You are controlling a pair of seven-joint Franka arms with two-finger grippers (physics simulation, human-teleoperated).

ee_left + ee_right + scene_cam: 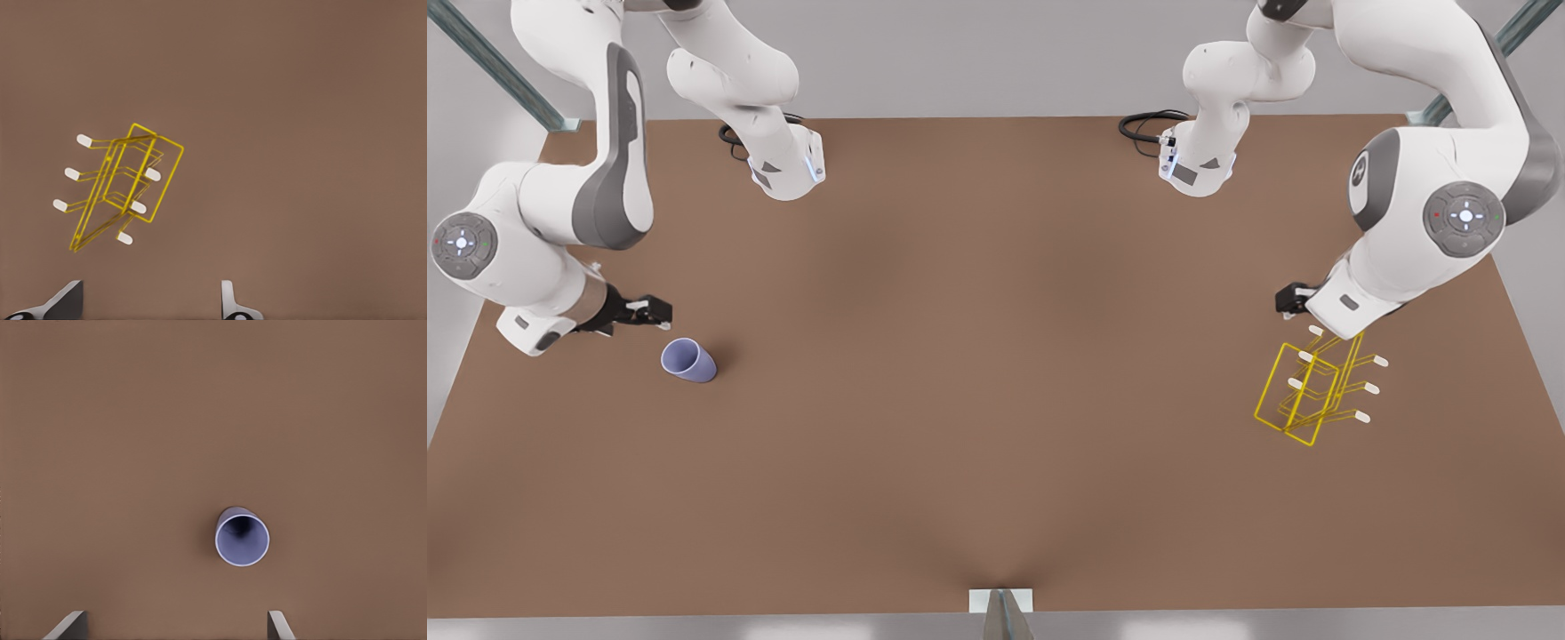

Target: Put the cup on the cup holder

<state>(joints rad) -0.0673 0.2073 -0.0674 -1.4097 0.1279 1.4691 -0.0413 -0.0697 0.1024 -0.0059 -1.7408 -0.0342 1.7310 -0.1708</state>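
Front view: the cup [688, 360] stands on the brown table [978, 373], mouth up and empty, at the front view's left, just beside the right gripper [651, 311]. The cup holder [1312, 391] stands at the front view's right, below the left gripper [1288, 300].

Left wrist view: the left gripper's fingers [63, 301] are spread wide — nothing between them, the holder apart.

Right wrist view: the right gripper's fingers [68, 625] are spread wide and hold nothing — the cup's hollow is bare.

On the tabletop [996, 400], the cup [688, 360] stands at nine o'clock, the cup holder [1312, 387] well apart at three.
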